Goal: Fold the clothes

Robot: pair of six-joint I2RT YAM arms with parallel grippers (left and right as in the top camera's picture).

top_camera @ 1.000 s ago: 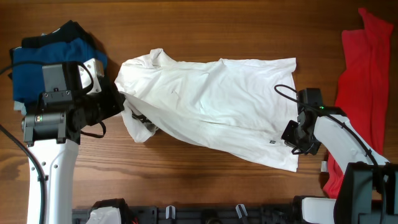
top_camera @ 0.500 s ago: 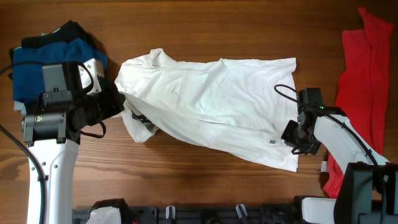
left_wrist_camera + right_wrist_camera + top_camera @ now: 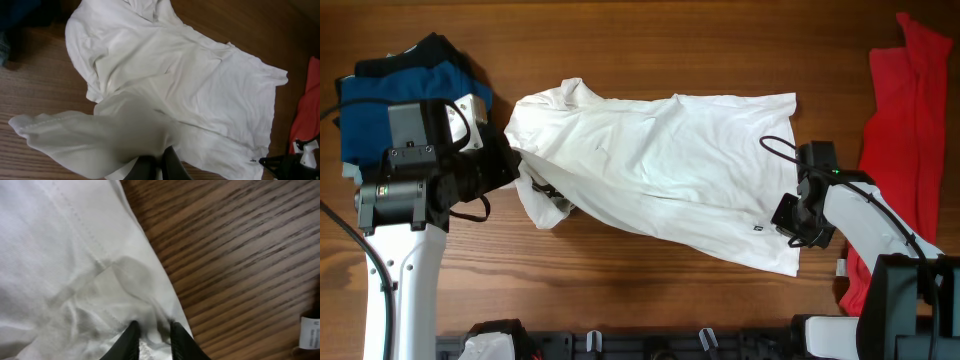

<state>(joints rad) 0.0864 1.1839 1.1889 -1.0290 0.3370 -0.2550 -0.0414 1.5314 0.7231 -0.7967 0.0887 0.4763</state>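
A large white T-shirt [image 3: 660,170] lies crumpled across the middle of the wooden table, its small black tag [image 3: 757,229] near the lower right hem. My left gripper [image 3: 517,168] is shut on the shirt's left end, and in the left wrist view the cloth [image 3: 190,85] drapes over the closed fingers of the left gripper [image 3: 161,162]. My right gripper [image 3: 788,225] sits at the shirt's lower right corner. In the right wrist view the right gripper [image 3: 152,330] straddles a bunched fold of the white hem [image 3: 60,270].
A red garment [image 3: 905,130] lies along the right edge, close to the right arm. A folded blue garment [image 3: 390,100] with a black one [image 3: 430,48] on it sits at the back left, behind the left arm. A black rail [image 3: 650,347] runs along the table's front edge.
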